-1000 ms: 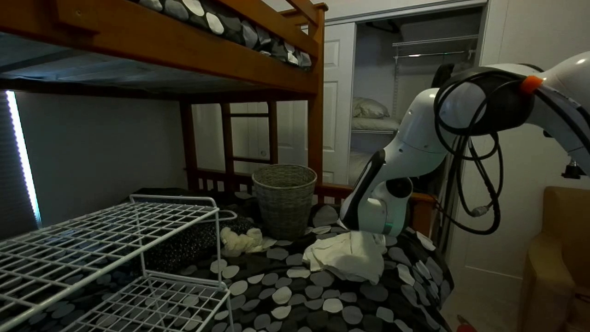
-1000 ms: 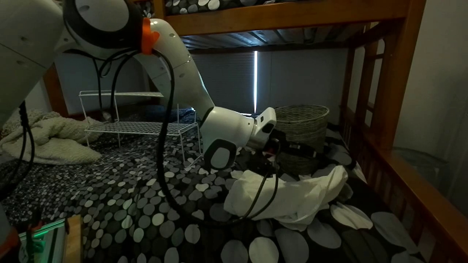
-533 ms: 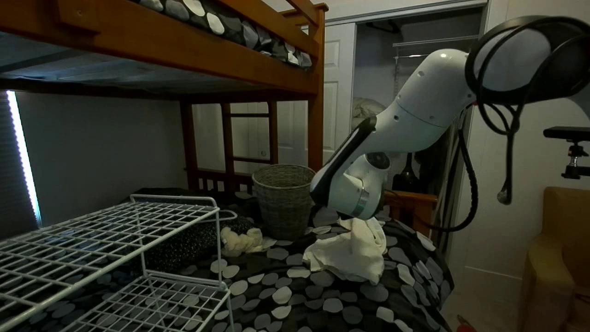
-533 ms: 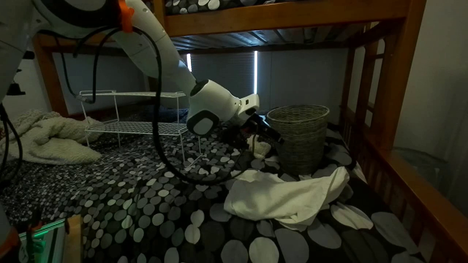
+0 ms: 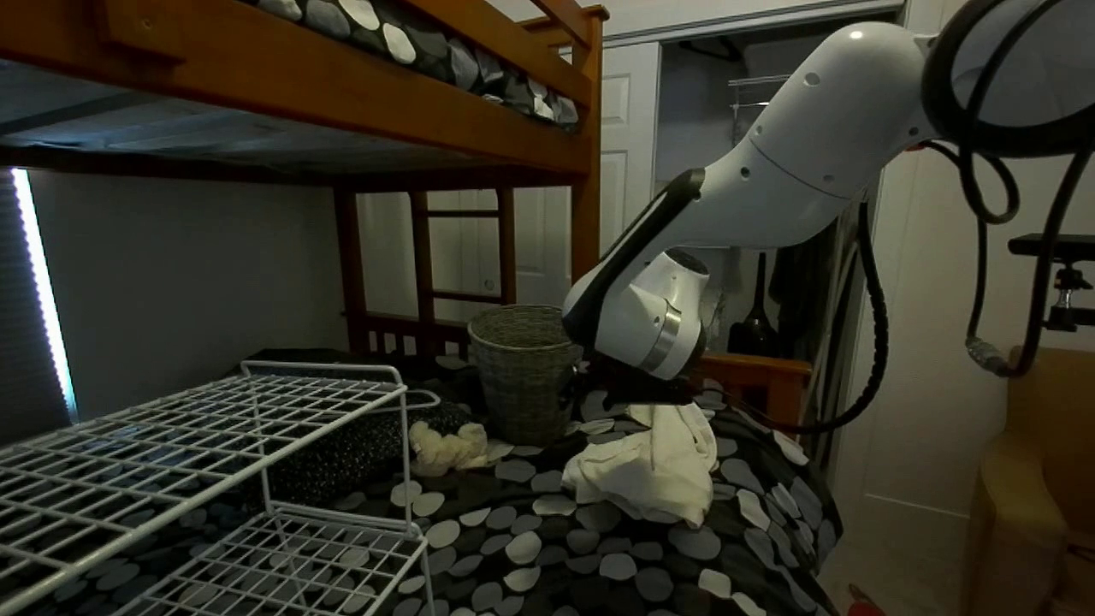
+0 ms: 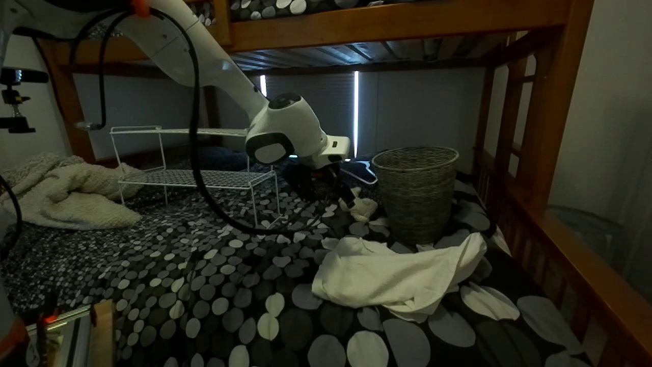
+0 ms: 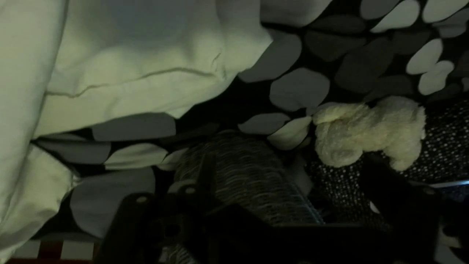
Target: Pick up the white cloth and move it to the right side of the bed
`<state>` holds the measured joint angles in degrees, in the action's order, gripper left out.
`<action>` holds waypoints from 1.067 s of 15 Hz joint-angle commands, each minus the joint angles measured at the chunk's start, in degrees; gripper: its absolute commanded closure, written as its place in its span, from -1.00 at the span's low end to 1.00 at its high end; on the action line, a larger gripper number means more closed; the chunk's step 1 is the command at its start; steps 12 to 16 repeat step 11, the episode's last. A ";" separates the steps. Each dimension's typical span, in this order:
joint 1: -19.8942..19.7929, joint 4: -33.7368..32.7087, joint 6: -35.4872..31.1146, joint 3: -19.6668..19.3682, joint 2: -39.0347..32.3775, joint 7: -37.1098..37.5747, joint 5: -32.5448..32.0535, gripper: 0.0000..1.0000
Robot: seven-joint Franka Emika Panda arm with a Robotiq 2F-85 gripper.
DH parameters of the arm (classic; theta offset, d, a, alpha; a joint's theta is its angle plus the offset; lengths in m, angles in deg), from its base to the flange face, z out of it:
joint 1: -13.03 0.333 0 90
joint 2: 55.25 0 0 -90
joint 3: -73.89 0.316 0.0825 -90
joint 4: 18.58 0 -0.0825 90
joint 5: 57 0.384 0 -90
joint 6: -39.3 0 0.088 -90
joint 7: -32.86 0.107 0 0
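Observation:
The white cloth [image 6: 392, 275] [image 5: 650, 479] lies crumpled on the dotted bed cover [image 6: 229, 326], one end raised in a fold. It also shows in an exterior view below the arm, and fills the upper left of the wrist view as a white cloth [image 7: 146, 47]. My gripper [image 7: 293, 172] is open, its dark fingers wide apart with nothing held between them. It hangs above the bed, clear of the cloth and near the wicker basket. In both exterior views the dark fingers are hard to make out.
A tall wicker basket [image 6: 417, 199] stands near the foot of the bed. Beside it lies a small fluffy cream item [image 6: 362, 208]. A white wire rack [image 5: 197, 453] stands on the bed, a fleecy blanket [image 6: 76, 193] lies farther off, and the upper bunk [image 5: 342, 103] hangs overhead.
My arm has drawn away from the white cloth, past the basket in an exterior view. The cloth stays lying on the bed, almost unchanged.

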<state>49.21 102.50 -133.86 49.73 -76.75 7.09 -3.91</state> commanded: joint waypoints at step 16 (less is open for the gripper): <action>-0.63 -0.26 12.28 -0.43 5.24 23.49 -16.22 -1.00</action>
